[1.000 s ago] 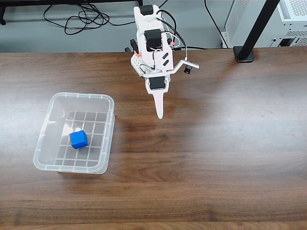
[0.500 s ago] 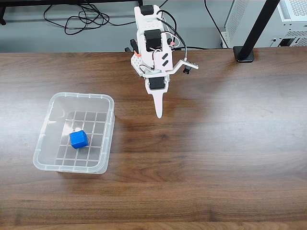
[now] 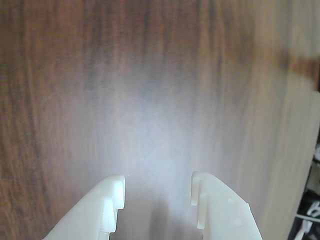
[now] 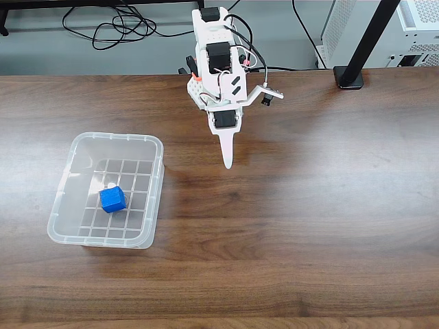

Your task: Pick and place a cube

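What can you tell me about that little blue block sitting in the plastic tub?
The cube is small, solid bright blue with plain matte faces and slightly rounded edges. It rests on the gridded floor of the clear plastic bin, roughly in the middle, turned a bit askew to the bin's walls and touching none of them. A small pale patch shows just behind it; what it is cannot be told. Nothing holds it: the gripper hangs over bare table off to the right.
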